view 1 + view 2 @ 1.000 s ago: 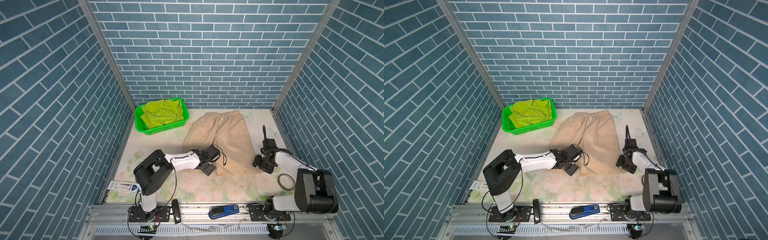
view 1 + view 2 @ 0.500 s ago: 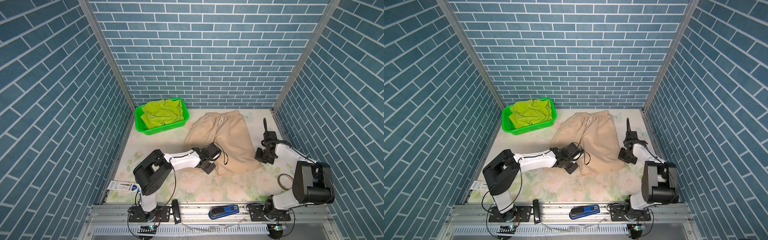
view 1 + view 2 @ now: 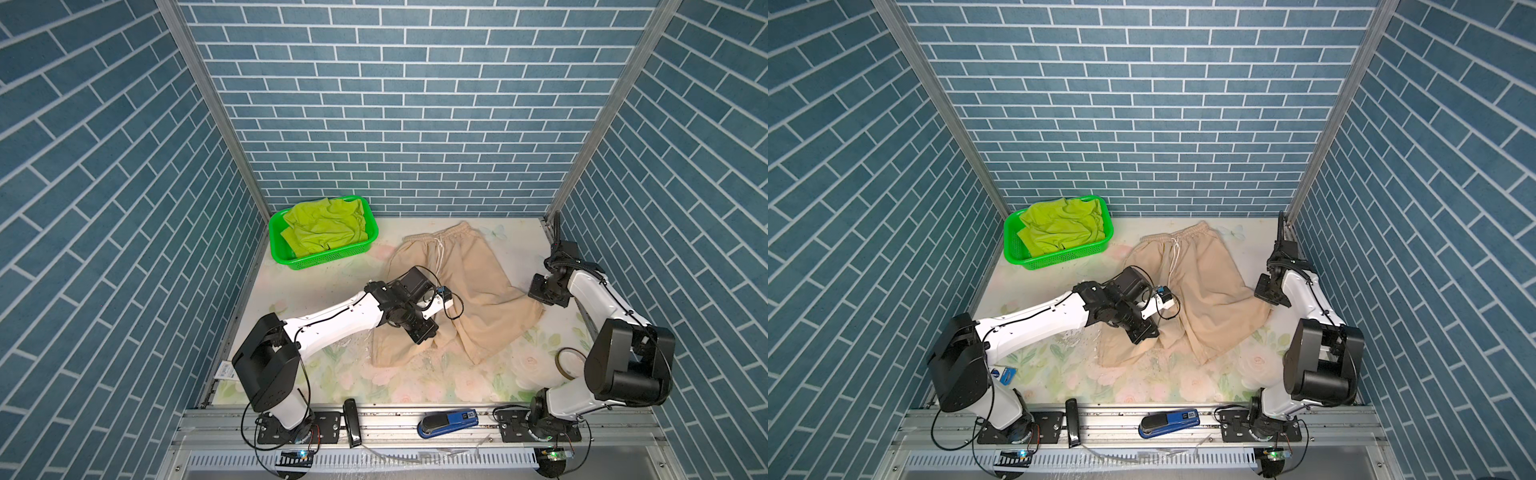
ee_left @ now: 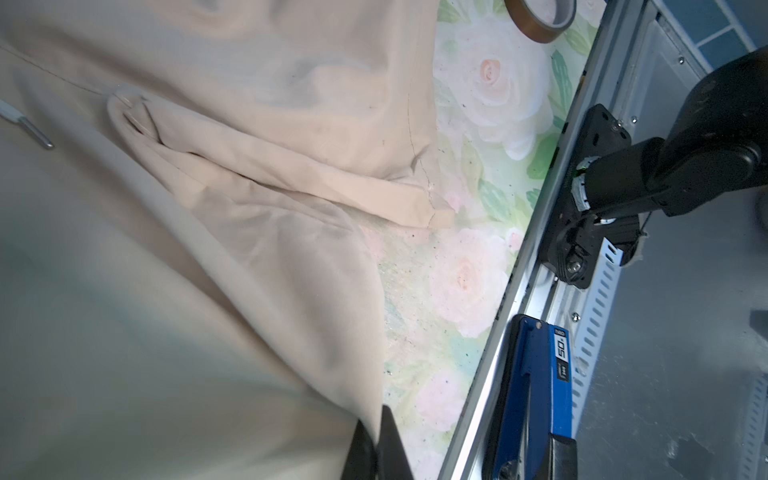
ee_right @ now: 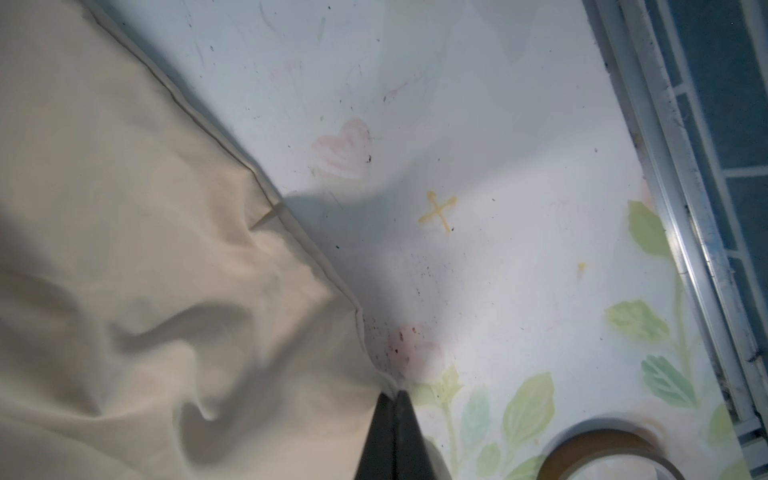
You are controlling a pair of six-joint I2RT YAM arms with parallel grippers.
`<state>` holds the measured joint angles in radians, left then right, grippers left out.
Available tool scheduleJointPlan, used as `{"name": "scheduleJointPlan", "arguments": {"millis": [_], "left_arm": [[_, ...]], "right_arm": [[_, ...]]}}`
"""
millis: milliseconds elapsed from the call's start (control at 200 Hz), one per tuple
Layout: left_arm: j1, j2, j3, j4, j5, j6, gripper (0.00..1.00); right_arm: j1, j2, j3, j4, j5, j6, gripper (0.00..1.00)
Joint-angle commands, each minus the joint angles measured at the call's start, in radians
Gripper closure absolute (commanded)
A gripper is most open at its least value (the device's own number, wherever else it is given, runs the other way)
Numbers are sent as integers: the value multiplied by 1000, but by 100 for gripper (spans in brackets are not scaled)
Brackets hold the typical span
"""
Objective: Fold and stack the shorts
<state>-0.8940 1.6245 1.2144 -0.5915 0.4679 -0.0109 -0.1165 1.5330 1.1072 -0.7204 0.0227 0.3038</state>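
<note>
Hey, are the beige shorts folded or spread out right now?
Spread out, not folded: the beige shorts lie flat, waistband and both legs showing in both top views.

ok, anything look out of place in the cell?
Two strays: a tape roll lies on the table near the right arm, and a blue stapler sits on the front rail; neither belongs to folding. The beige shorts lie askew, with the inner leg hems bunched.
</note>
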Motion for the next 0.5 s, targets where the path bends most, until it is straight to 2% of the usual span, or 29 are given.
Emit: {"name": "scheduleJointPlan", "arguments": {"millis": [0,30,75,110,145,195,275,370,440,495], "left_arm": [[6,54,11,-43,65,-4,100],[7,64,8,-31,64,-15,83],[7,75,12,-22,62,-25,51],[7,84,23,-25,57,-29,36],[7,87,38,-34,46,-33,25],[9,79,73,-53,33,-34,2],[18,50,126,-72,34,-40,0],[59,6,164,-77,4,-82,0],[124,-15,165,-80,-18,-107,0],[181,-30,147,-79,-74,-129,0]], "right_arm": [[-2,31,-13,23,-71,-32,94],[-2,35,-13,30,-84,-32,82],[-3,40,-13,35,-93,-34,66],[-2,37,-11,31,-90,-37,62],[-2,27,-6,20,-87,-40,59],[-2,-4,1,2,-80,-40,54],[1,-88,4,-22,-76,-25,45],[28,-213,-14,-58,-121,12,43],[115,-304,-63,-61,-198,45,43],[235,-373,-124,-49,-214,74,43]]}}
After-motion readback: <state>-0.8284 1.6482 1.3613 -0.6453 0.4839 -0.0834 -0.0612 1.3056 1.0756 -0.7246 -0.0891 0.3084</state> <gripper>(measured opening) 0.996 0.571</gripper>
